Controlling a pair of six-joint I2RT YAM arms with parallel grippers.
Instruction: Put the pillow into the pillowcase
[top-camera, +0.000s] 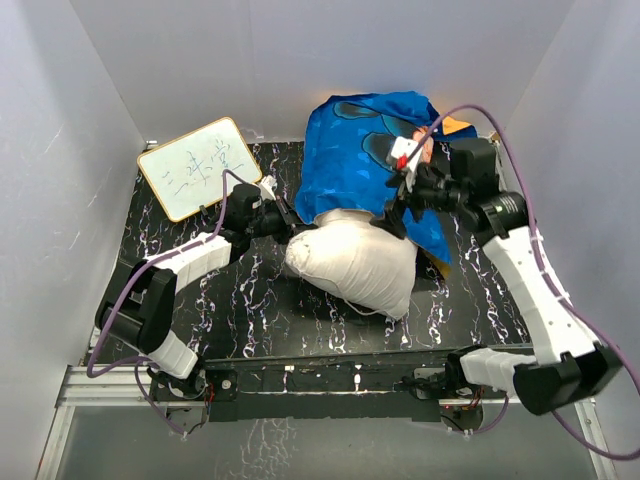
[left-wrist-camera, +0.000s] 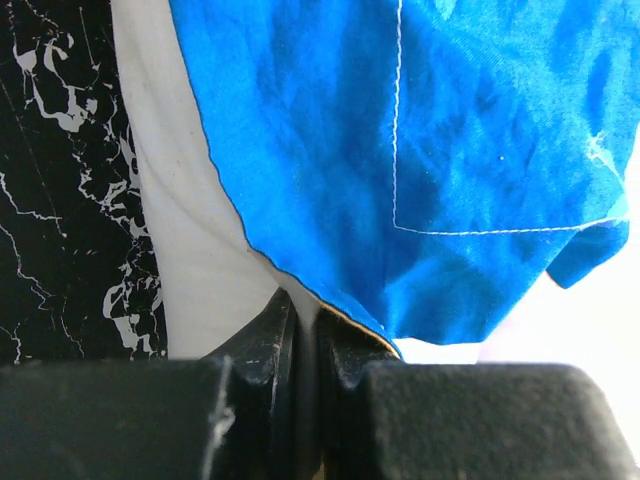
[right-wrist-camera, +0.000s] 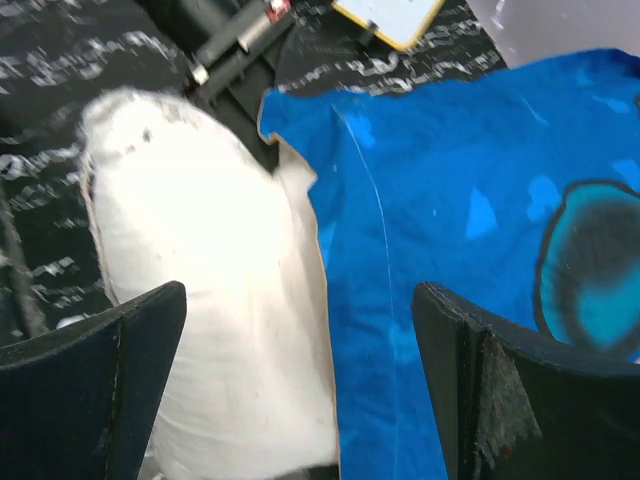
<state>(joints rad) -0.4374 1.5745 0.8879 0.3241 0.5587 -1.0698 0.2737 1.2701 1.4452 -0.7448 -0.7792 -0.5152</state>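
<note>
The white pillow (top-camera: 355, 262) lies mid-table, its far end inside the blue printed pillowcase (top-camera: 365, 150), whose open hem crosses it. My left gripper (top-camera: 290, 225) is shut on the pillowcase hem at the pillow's left side. In the left wrist view the jaws (left-wrist-camera: 305, 312) meet at the blue edge (left-wrist-camera: 400, 150), with the white pillow (left-wrist-camera: 200, 250) beneath. My right gripper (top-camera: 397, 215) hangs open over the hem on the right. In the right wrist view its fingers (right-wrist-camera: 300, 310) straddle the pillow (right-wrist-camera: 200, 260) and the pillowcase (right-wrist-camera: 440, 200), touching neither.
A whiteboard (top-camera: 200, 167) with writing lies at the back left of the black marbled table (top-camera: 250, 300). White walls close in the table on three sides. The right arm's cable (top-camera: 520, 170) loops above the pillowcase.
</note>
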